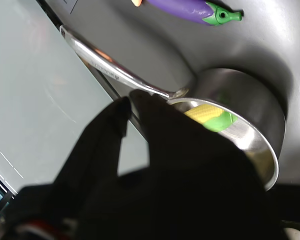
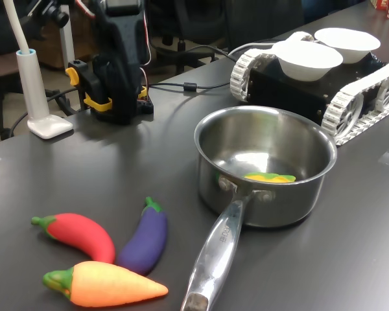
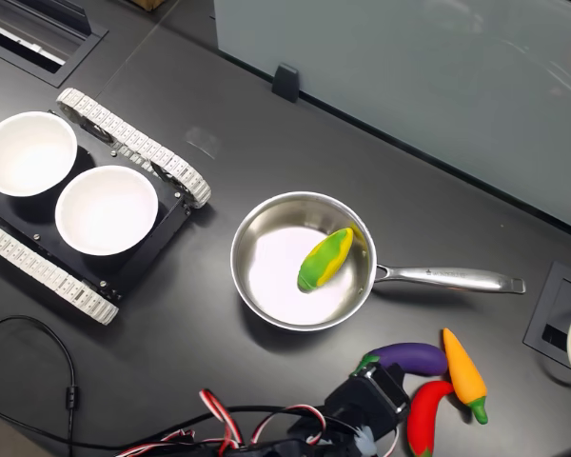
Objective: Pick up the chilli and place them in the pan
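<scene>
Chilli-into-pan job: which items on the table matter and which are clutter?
Job:
chilli, on the table, not yet in the pan
pan
gripper, in the wrist view near the pan handle, not holding anything visible

Clutter:
toy corn, already inside the pan
aubergine
carrot
two white bowls on the tracked vehicle
white lamp stand

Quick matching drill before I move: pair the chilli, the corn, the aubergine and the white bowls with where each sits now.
Things:
1. chilli
2. corn
3. aubergine
4. white bowls

Places:
A. inside the pan
B. on top of the tracked vehicle
C. on the table, at the first exterior view's far left of the toy group
D. on the table, beside the red and orange toys

Pairs: 1-C, 2-A, 3-D, 4-B
</scene>
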Robot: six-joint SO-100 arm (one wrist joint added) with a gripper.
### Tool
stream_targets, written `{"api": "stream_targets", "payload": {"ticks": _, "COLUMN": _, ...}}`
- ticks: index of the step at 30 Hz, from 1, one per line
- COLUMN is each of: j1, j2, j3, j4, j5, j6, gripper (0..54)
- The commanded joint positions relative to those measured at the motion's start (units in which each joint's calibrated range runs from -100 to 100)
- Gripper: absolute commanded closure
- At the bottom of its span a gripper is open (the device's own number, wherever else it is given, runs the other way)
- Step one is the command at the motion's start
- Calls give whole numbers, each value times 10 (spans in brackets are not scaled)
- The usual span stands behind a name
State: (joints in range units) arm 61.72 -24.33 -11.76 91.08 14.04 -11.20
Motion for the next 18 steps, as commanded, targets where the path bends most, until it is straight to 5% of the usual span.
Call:
{"api": "stream_targets", "payload": {"ticks": 1, "j1": 28, "j2": 14, "j3": -50, "j4": -18, "j5": 23, "j6": -14, "gripper": 489}}
{"api": "stream_targets", "payload": {"ticks": 18, "j1": 93, "j2": 96, "j3": 7, "j4": -105, "j5": 158, "j6": -30, "gripper": 311}}
